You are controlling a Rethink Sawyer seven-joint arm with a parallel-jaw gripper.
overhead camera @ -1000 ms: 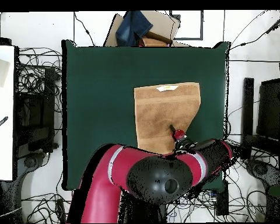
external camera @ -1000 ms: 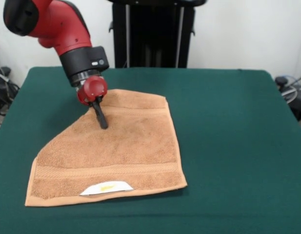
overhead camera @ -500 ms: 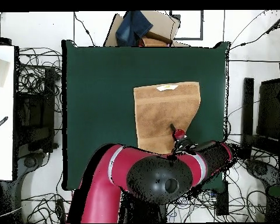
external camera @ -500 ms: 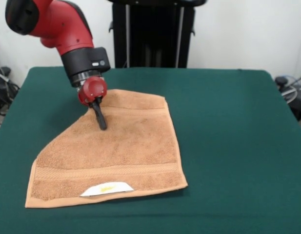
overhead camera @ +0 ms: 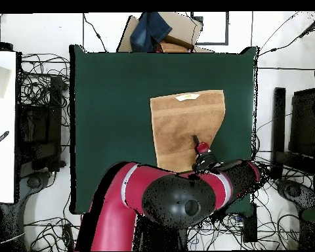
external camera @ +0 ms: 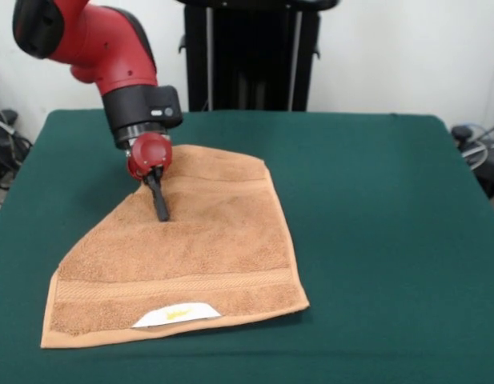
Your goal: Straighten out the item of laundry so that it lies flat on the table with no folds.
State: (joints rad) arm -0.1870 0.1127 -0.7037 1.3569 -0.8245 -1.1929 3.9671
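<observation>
The item of laundry (external camera: 206, 248), a light orange-tan towel, lies on the dark green table (external camera: 375, 208). Its far left corner is folded in, leaving a diagonal edge on that side. A white label (external camera: 176, 315) with a yellow mark sits at the near hem. My gripper (external camera: 161, 214) points down at the towel by that diagonal edge, its black fingers closed together with the tips in the cloth. From above, the towel (overhead camera: 183, 121) lies right of the table's (overhead camera: 114, 98) centre, with the gripper (overhead camera: 195, 139) near its lower right part.
A black stand (external camera: 251, 56) rises behind the table's far edge. In the overhead view a cardboard box with blue cloth (overhead camera: 157, 29) sits beyond the table's top edge. Cables and dark equipment (overhead camera: 42, 125) lie on both sides.
My gripper has moved a little toward the near left side, and the towel has shifted with it; its far right corner has slid left.
</observation>
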